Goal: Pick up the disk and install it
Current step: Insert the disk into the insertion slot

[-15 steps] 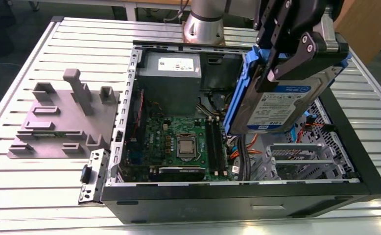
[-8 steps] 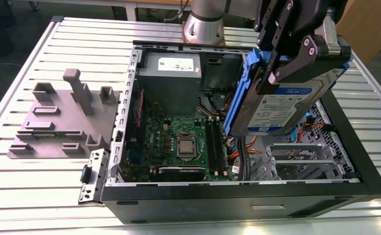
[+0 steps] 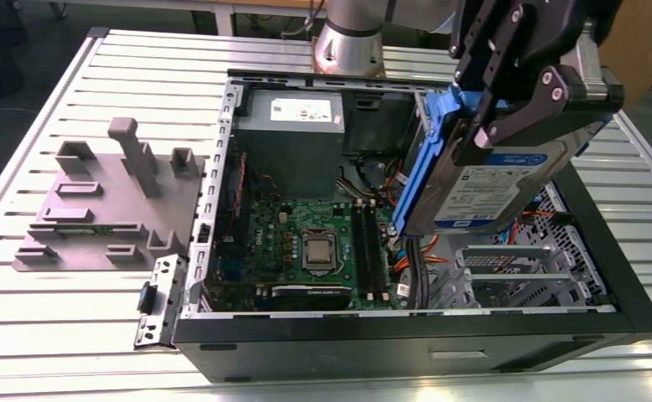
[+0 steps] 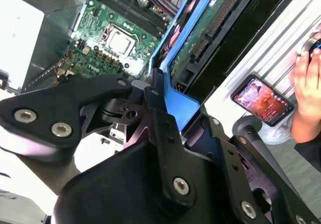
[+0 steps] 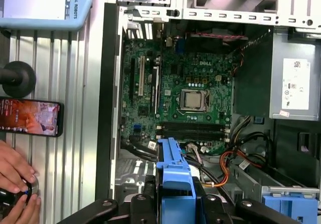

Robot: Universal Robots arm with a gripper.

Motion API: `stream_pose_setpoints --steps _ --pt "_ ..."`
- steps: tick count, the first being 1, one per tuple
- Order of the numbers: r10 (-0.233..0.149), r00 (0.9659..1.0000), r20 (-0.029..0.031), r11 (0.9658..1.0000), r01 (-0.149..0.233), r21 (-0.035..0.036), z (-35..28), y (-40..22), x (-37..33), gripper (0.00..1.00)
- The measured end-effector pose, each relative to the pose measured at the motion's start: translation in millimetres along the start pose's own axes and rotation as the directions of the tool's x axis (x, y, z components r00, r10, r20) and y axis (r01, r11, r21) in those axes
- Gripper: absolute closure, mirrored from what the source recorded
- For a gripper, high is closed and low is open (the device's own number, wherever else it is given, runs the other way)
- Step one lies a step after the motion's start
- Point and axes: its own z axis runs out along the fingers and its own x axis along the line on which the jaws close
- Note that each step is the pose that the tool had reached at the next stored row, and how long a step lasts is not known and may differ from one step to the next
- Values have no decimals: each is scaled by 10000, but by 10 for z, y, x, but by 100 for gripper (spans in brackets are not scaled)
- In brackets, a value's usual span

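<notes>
One black two-fingered gripper (image 3: pixel 507 117), upper right of the exterior view, is clamped tight on the flat silver hard disk with blue plastic rails (image 3: pixel 505 188), tilted above the open black computer case (image 3: pixel 416 345), where a skewed descent might snag the orange cables (image 5: pixel 224 164).

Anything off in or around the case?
A lit phone lies on the table beside the case, a person's hand next to it: odd so close to the arm. Inside, nothing stands out; the disk hangs tilted above it.
</notes>
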Motion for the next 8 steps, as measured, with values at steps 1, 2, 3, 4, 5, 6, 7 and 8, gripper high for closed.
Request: stream_pose_setpoints --steps 1,2,3,4,5,6,7,8 --pt "-1 10000 -1 10000 1 -1 2 -21 2 64" --pt "-1 10000 1 10000 1 -1 7 -37 7 64" --pt "-1 10000 2 10000 1 -1 13 -48 19 64" --pt "-1 10000 1 10000 1 -1 21 -56 38 64" --pt "0 10000 1 10000 0 -1 32 -64 62 64" --pt "0 10000 0 10000 0 -1 44 -73 84 64" --pt "0 10000 3 10000 0 -1 55 -83 104 64" --pt "0 10000 5 10000 0 -1 66 -98 116 64"
